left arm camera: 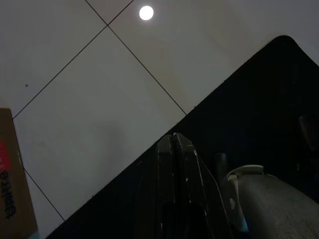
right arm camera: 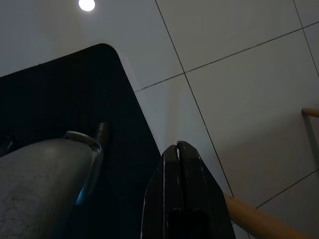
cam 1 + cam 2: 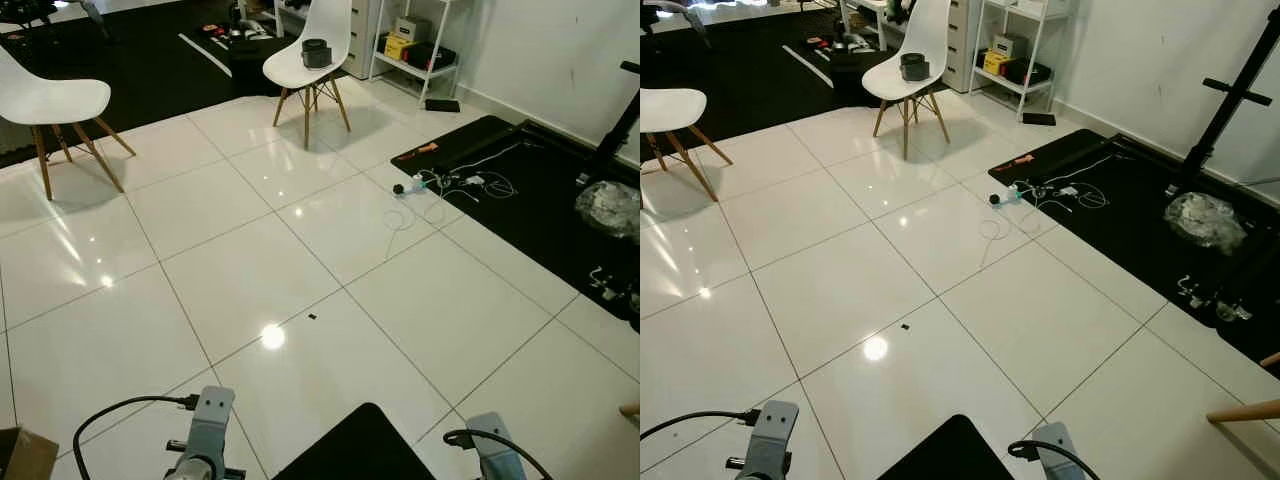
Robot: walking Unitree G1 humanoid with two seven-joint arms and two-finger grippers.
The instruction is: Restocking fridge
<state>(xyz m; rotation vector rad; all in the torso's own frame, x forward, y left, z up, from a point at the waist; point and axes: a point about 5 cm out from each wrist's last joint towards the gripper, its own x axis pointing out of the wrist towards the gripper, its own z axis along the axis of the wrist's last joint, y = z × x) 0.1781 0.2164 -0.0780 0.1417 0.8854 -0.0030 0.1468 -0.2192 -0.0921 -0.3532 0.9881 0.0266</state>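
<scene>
Both arms hang idle at my sides above a glossy white tiled floor (image 3: 300,260). In the left wrist view my left gripper (image 1: 172,138) is shut, its two black fingers pressed together with nothing between them. My right gripper (image 2: 178,147) is likewise shut and holds nothing. The silver left forearm (image 3: 205,440) and right forearm (image 3: 495,455) show at the bottom edge of the head views. A brown cardboard box (image 1: 15,179) with red print sits on the floor beside my left gripper.
Two white chairs stand ahead, one at the left (image 3: 50,105) and one in the middle (image 3: 315,55) with a dark object (image 3: 316,52) on its seat. A black mat (image 3: 530,190) with loose cables (image 3: 440,185) lies at the right. A white shelf unit (image 3: 415,45) stands behind. A wooden leg (image 3: 1245,410) is near my right side.
</scene>
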